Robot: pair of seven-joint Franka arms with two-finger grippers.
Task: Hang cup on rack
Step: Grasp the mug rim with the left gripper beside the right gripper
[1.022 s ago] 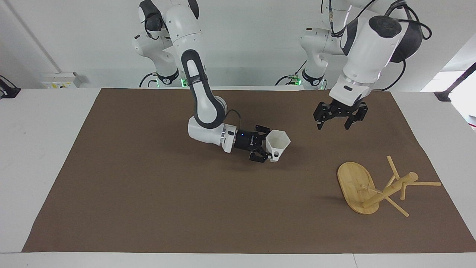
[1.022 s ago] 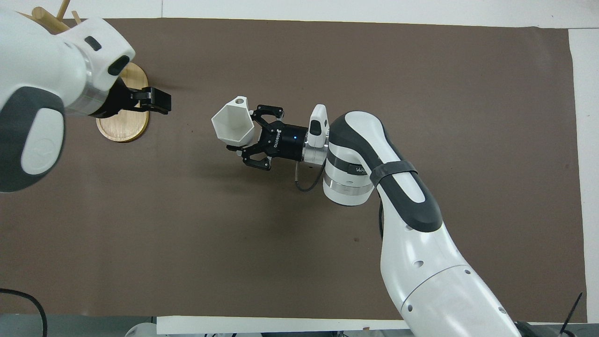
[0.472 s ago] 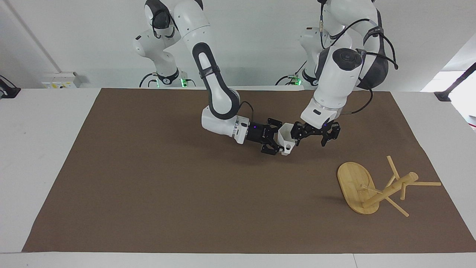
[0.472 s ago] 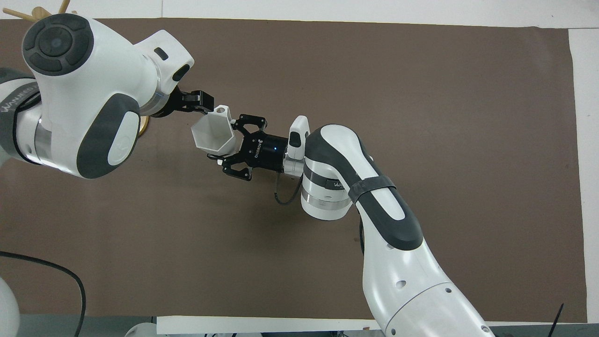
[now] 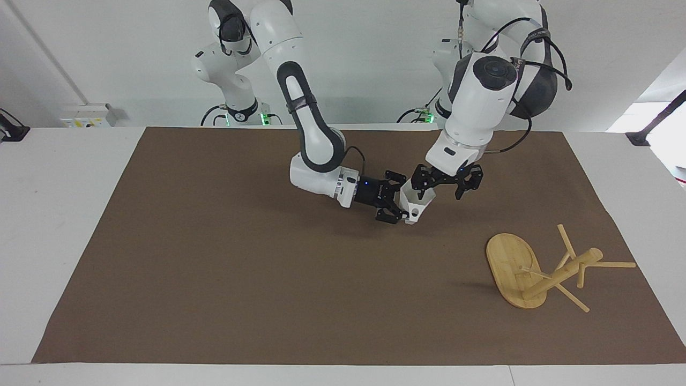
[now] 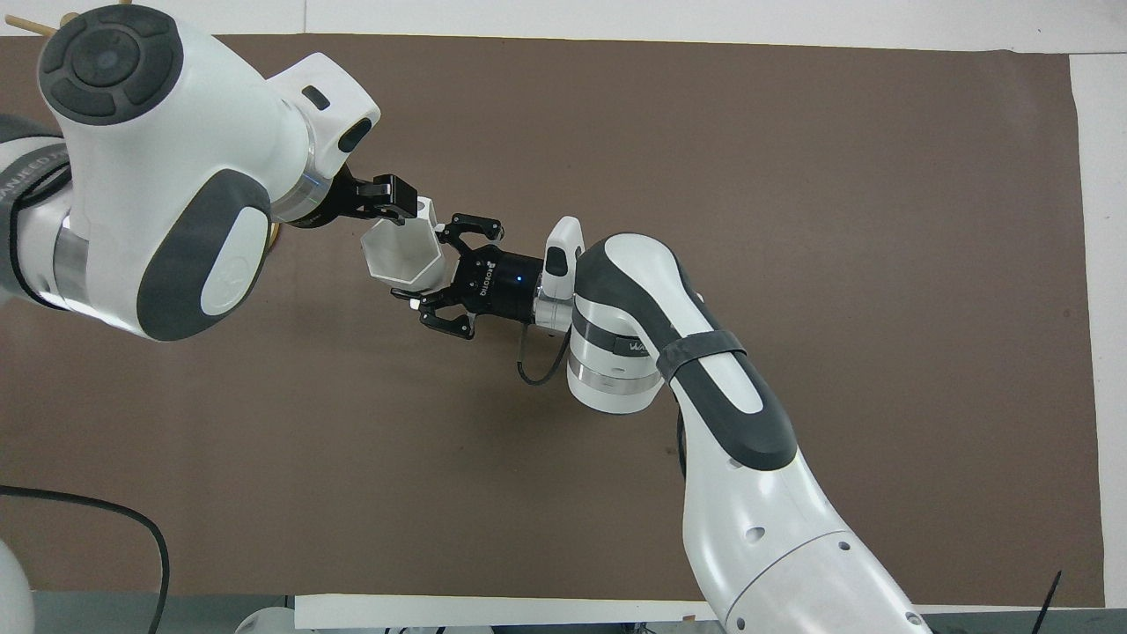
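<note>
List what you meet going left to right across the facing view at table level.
Right gripper → cup → left gripper → rack, standing upright on the mat.

In the overhead view the rack (image 6: 53,24) was almost wholly hidden beneath the left arm's bulky wrist, with only the post's tip and a peg end poking out at the picture's top edge and a sliver of the base beside the wrist. The left gripper (image 6: 387,195) covered part of the cup (image 6: 402,260) rim there, and whether its fingers pressed the cup could not be told. In the facing view the right gripper (image 5: 401,206) hid the cup's (image 5: 417,201) base, and both arms' upper links ran off the top edge
</note>
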